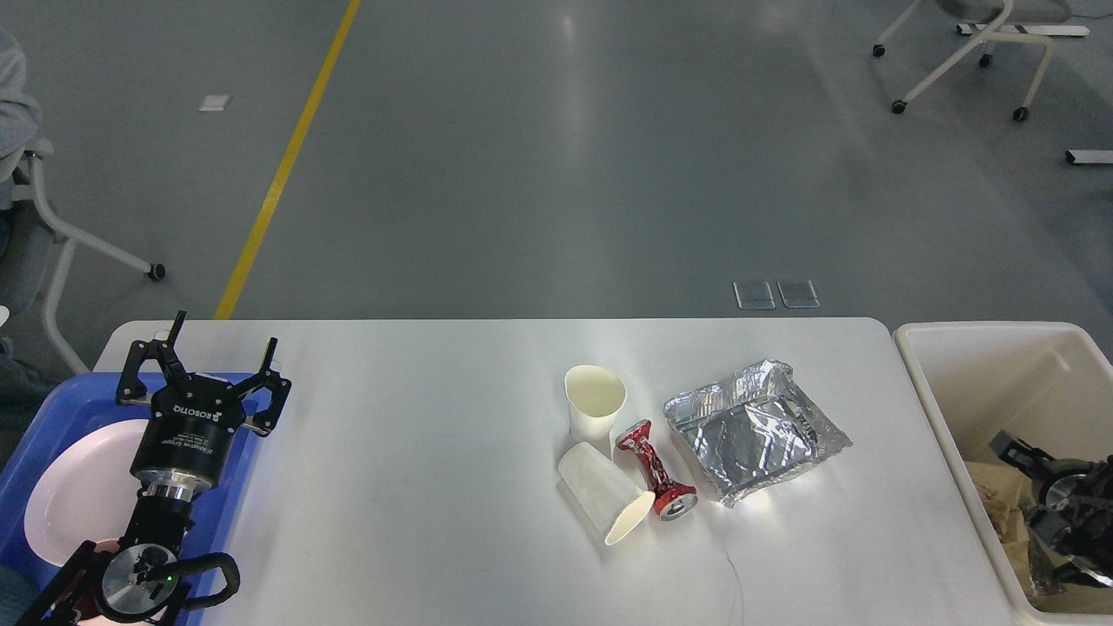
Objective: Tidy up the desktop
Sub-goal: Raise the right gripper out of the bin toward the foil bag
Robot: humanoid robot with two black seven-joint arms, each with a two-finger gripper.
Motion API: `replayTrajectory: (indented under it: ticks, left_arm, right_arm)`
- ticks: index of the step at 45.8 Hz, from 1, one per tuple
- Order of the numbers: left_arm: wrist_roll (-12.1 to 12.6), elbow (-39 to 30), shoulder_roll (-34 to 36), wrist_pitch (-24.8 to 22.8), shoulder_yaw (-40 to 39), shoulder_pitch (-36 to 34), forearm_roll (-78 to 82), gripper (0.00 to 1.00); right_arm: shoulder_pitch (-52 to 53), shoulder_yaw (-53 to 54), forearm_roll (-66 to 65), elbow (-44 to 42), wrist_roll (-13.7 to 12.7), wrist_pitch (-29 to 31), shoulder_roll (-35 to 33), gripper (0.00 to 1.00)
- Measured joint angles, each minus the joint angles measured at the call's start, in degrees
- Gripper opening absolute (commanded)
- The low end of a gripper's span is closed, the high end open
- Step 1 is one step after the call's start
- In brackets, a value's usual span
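The white desktop carries an upright paper cup, a second paper cup lying on its side, a crushed red can and a crumpled silver foil wrapper, all grouped right of centre. My left gripper is open and empty, with its fingers spread over the far right corner of the blue tray at the desktop's left end. My right gripper is inside the cream bin at the right edge. It is dark and seen partly, so its fingers cannot be told apart.
A blue tray holding a white plate sits at the left. The cream plastic bin stands beside the desktop's right end, with crumpled brown paper in it. Rolling chairs stand on the grey floor beyond.
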Motion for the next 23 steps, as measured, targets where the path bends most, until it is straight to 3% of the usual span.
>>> replayTrajectory:
  ticks: [9, 14, 23]
  left_arm:
    - [0.1, 0.0, 0.0, 0.0, 0.0, 0.0, 0.0, 0.96]
    - [0.1, 0.0, 0.0, 0.0, 0.0, 0.0, 0.0, 0.96]
    - [0.1, 0.0, 0.0, 0.0, 0.0, 0.0, 0.0, 0.96]
  right_arm:
    - [14.4, -0.5, -14.4, 12.4, -0.2, 8.8, -6.7, 1.00]
    - [24.6, -0.8, -21.7, 19.9, -0.6, 18.4, -9.8, 1.00]
    - [41.3, -4.2, -24.5, 25.4, -0.8, 36.1, -10.5, 1.00]
